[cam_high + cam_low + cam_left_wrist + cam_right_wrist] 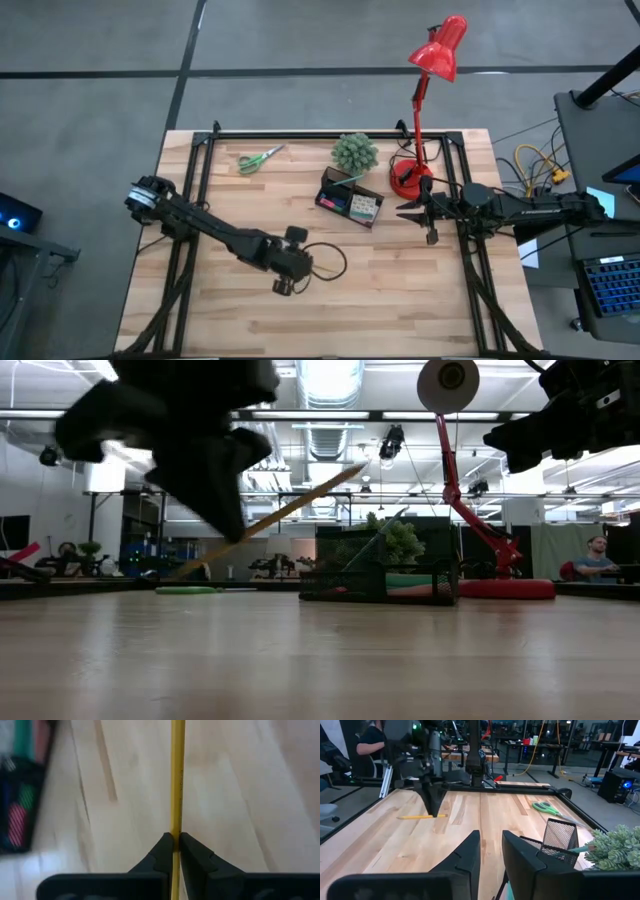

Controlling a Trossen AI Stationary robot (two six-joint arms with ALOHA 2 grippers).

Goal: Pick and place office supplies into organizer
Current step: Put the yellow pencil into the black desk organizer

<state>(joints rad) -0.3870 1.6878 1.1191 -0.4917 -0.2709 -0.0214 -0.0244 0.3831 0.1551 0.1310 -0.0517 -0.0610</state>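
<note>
My left gripper (286, 282) hangs over the table's middle, toward the near edge, shut on a yellow pencil (300, 502). The black organizer (336, 182) stands on the table right of centre, toward the far edge, with a white dotted cube (364, 207) and pink and teal items in it. It also shows in the low view (340, 592) and beside my open right gripper (491, 851) in the right wrist view (560, 836). My right gripper (418, 216) hovers just right of the organizer. Green-handled scissors (258, 159) lie flat near the far edge. My left gripper pinches the pencil's shaft (176, 827) between its two fingertips, nearer the pencil's lower end (195, 568). The fingers (225, 510) come from above, pointing down. The pencil is lifted clear of the table and tilted, its long free end (350, 472) rising toward the organizer.
A spiky green plant (355, 152) stands behind the organizer, and a red lamp's base (407, 179) sits to its right, close to my right gripper. A black cable loop (330, 262) hangs by my left wrist. Bare wood lies along the near edge (400, 310).
</note>
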